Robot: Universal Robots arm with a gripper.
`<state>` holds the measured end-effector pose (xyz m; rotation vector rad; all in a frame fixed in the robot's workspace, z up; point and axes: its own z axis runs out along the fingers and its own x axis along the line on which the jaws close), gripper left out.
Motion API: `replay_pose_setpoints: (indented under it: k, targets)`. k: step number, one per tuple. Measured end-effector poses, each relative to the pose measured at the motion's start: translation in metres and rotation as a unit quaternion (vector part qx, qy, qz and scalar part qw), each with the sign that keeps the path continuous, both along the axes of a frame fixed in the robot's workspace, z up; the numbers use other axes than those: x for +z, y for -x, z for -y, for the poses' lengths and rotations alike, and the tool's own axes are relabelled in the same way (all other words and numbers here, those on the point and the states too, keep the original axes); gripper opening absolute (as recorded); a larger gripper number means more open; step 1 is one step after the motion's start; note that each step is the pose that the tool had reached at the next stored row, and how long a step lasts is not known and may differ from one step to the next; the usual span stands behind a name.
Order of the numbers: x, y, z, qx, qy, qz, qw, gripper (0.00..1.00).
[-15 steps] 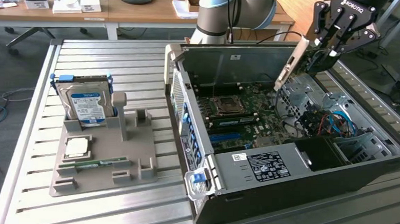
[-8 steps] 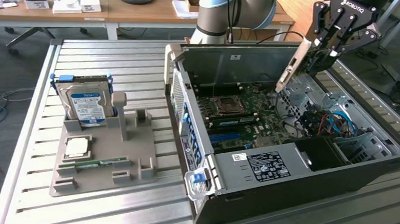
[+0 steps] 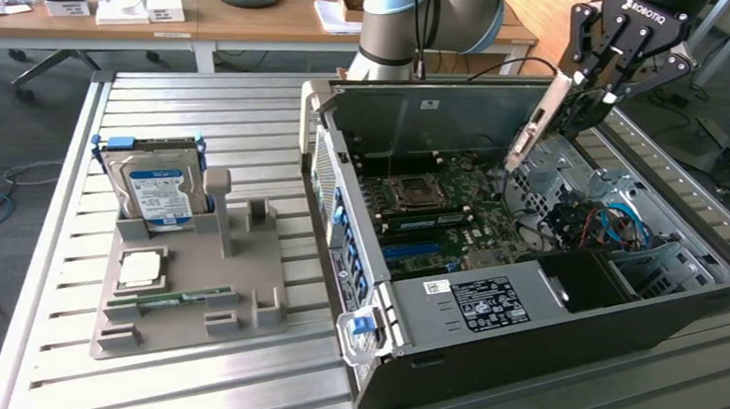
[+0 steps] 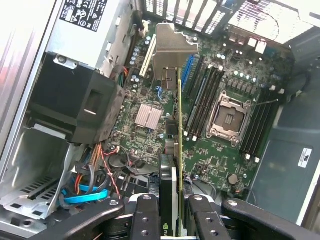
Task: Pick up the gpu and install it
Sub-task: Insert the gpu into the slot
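The gpu hangs tilted above the open computer case, its pale silver bracket pointing down toward the motherboard. My gripper is shut on the card's upper end. In the wrist view the gpu is seen edge-on between my fingers, and its silver bracket floats over the board's expansion slots. The card touches nothing in the case. My gripper clamps its black cooler end.
On the exterior view's left, a grey holder tray carries a silver hard drive, a cpu and a green memory stick. Inside the case are the cpu socket, black power supply shroud and loose cables.
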<state>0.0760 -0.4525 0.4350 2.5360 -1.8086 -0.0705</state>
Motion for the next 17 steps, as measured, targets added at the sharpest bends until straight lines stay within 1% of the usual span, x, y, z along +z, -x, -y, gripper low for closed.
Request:
replay_pose_setpoints:
  k: [12, 17]
  targets:
    - [0.0, 0.0, 0.0, 0.035, 0.0, 0.0, 0.9994, 0.27]
    - [0.0, 0.0, 0.0, 0.037, 0.0, 0.0, 0.9993, 0.27]
